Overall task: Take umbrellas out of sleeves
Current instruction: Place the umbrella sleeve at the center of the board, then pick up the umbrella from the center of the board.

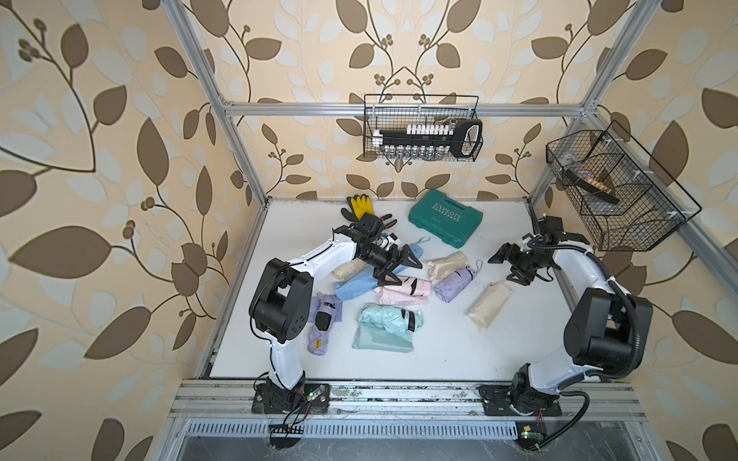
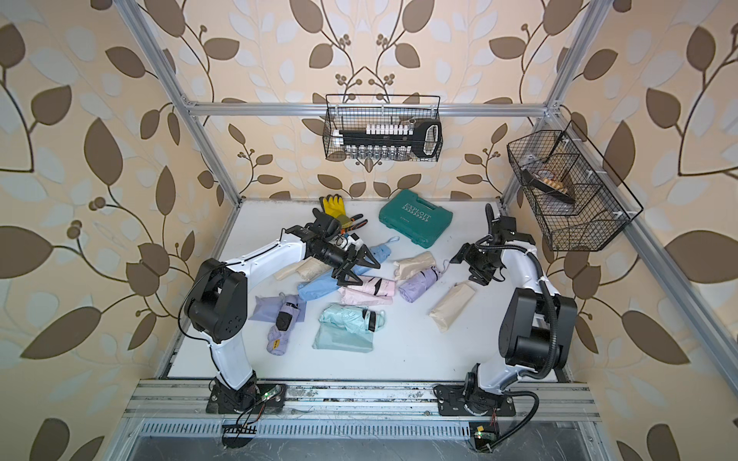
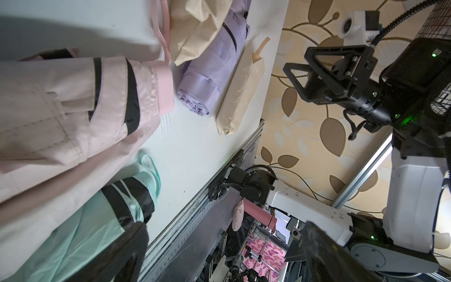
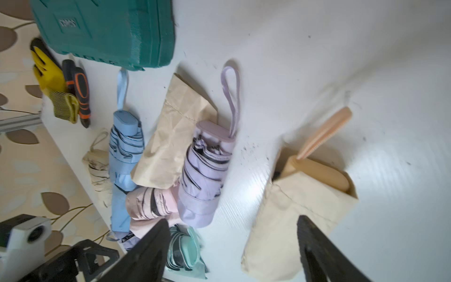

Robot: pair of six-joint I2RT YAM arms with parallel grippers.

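We see a white desk (image 1: 439, 359); teal case (image 1: 445, 221); yellow-black gloves (image 1: 361, 205); beige wallpaper (image 1: 100, 159) with brown leaves; mint umbrella (image 1: 389, 317).

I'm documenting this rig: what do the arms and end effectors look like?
Left arm and right arm: white shells, bulky black joints. Left end effector and right end effector: black, open triangular frames. A black ribbed hose follows the right arm.

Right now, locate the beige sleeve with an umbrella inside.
In both top views the beige sleeve lies alone on the robot's right, near the right gripper, past the lilac umbrella.
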